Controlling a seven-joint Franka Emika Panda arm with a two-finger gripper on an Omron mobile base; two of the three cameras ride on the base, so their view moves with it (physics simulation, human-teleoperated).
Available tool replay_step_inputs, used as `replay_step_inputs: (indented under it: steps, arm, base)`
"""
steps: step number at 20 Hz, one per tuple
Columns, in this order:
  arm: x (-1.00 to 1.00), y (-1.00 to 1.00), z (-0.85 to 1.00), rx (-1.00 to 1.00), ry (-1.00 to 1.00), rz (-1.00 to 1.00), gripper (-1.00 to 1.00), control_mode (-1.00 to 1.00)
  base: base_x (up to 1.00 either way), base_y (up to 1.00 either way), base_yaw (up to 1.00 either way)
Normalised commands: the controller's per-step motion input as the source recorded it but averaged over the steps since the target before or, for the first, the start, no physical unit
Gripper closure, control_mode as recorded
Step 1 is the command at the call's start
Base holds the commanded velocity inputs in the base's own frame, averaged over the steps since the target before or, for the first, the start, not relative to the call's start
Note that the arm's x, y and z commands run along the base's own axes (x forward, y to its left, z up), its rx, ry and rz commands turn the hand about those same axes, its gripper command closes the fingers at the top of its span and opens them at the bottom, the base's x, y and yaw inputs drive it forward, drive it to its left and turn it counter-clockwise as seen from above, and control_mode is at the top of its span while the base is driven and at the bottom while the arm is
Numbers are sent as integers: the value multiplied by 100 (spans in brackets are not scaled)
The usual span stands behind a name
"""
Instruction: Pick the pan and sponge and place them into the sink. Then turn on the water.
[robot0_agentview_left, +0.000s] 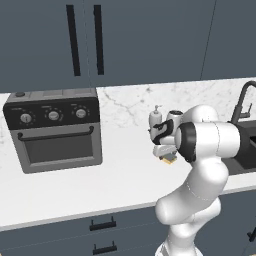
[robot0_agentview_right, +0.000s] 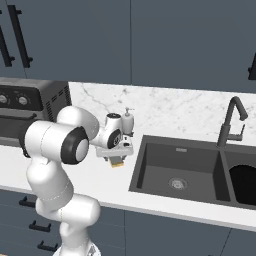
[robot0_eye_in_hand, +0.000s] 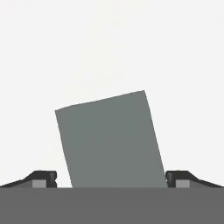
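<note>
The white arm reached down over the marble-look counter (robot0_agentview_left: 75, 185), its gripper (robot0_eye_in_hand: 111, 177) directly above the sponge (robot0_eye_in_hand: 111, 140). In the hand view the sponge's grey top lay tilted between the two fingertips (robot0_eye_in_hand: 43, 178), one on each side and the left one clear of its edge, the right one right at its edge; the jaws stood wide apart and held nothing. From the base cameras the sponge's yellow underside (robot0_agentview_right: 117, 161) showed just beneath the hand, resting on the counter a little left of the sink (robot0_agentview_right: 150, 170).

The dark double-basin sink sat to the right, its left basin bare but for a round metal drain (robot0_agentview_right: 176, 183). The pan (robot0_agentview_right: 245, 186) lay in the right basin, a black round shape cut off by the picture's edge. A dark gooseneck faucet (robot0_agentview_right: 231, 120) rose behind the divider; no stream could be made out beneath its spout.

A white soap dispenser (robot0_agentview_right: 128, 121) stood by the backsplash just behind the hand. On the left of the counter sat a grey toaster oven (robot0_agentview_left: 55, 130) with three dials (robot0_agentview_left: 53, 115) and a handle across its door; the marks around the dials were too small to read. Dark blue cabinets (robot0_agentview_left: 150, 40) hung above. No brand or legible writing appeared on anything.
</note>
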Motion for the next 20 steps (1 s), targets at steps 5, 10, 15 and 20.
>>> replay_step_inputs:
  steps: [5,10,15,20]
  arm:
    - [1,0,0,0,-7,0,-100,-100]
    - [2,0,0,0,-4,0,-100,-100]
    - [0,0,0,0,-2,0,-100,-100]
    - [0,0,4,0,0,0,-100,-100]
  base:
    - [0,0,0]
    - [0,0,0]
    - [0,0,0]
    - [0,0,0]
